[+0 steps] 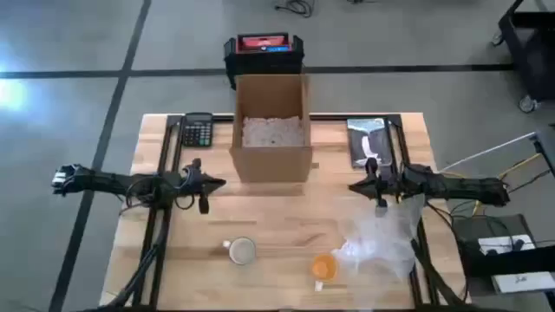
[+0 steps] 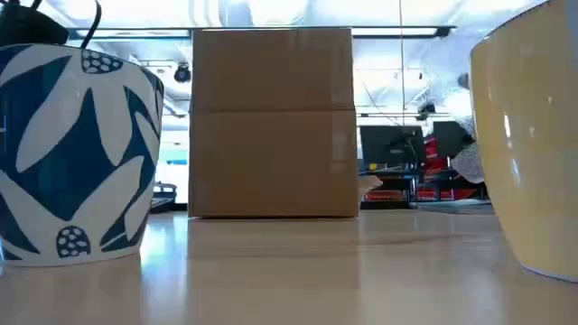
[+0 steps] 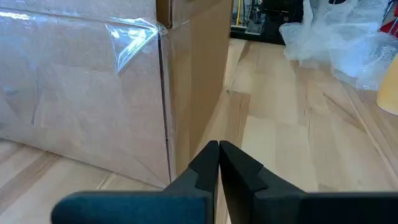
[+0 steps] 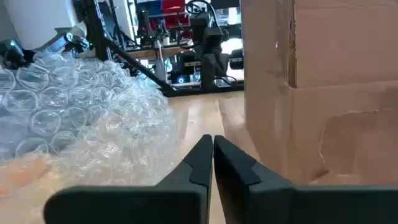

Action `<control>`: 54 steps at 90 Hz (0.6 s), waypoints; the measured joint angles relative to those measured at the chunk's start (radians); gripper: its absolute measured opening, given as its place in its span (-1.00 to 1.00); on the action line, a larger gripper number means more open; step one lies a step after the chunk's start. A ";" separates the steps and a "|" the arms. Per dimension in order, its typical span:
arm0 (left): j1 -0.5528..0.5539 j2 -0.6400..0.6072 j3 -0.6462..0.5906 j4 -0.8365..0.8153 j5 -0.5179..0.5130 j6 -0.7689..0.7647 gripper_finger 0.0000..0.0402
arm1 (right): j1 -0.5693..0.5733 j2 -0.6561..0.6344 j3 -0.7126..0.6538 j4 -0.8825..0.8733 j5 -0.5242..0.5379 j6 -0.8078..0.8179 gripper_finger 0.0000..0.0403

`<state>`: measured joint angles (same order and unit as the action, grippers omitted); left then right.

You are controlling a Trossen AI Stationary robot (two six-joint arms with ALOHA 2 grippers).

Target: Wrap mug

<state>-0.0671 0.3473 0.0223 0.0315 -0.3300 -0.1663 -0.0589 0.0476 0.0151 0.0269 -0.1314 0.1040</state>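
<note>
the left gripper point(image 1: 215, 183) hovers left of the cardboard box point(image 1: 270, 130), fingers pressed together, with bare wood open in front of it toward the near table point(image 1: 173, 260) edge. the blue-and-white mug point(image 1: 241, 250) stands upright near that edge, leaf pattern on its side. an orange mug point(image 1: 323, 268) stands just beside the bubble wrap point(image 1: 381, 238), close to the near edge. the right gripper point(image 1: 357, 185), fingers together, hovers right of the box, above the wrap's far side.
</note>
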 joint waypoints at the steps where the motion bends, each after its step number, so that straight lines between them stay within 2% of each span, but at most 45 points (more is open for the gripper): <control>1: 0.000 0.000 0.000 0.000 0.000 0.000 -1.00 | 0.000 0.000 0.000 0.000 0.000 0.000 -1.00; 54: 0.000 0.000 0.000 0.000 0.000 0.000 -1.00 | 0.000 0.000 0.000 0.000 0.000 0.000 -1.00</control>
<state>-0.0672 0.3473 0.0221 0.0315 -0.3300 -0.1662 -0.0593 0.0479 0.0151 0.0269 -0.1314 0.1043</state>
